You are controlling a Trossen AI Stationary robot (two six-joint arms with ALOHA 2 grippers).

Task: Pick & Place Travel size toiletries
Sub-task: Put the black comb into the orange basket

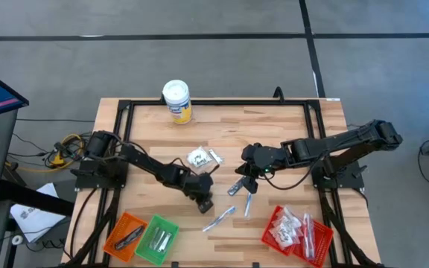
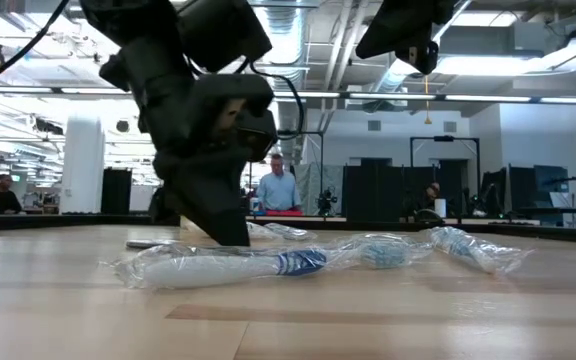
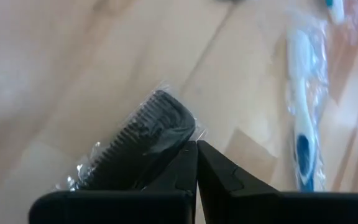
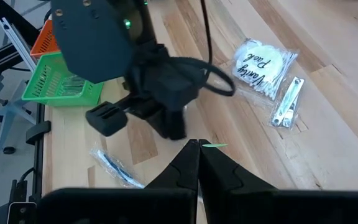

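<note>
Left gripper (image 1: 205,202) down at comb (image 3: 143,142), pinched together | right gripper (image 1: 249,179) pinched together

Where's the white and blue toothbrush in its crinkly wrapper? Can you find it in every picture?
High view: the toothbrush lies on the wood just beside the left gripper.
Low view: it stretches across the front, before that gripper.
Left wrist view: it lies on the wood off to one side of the fingertips.
Right wrist view: probably the wrapped stick near the left gripper; not certain.
Shared landmark: the left gripper.
</note>
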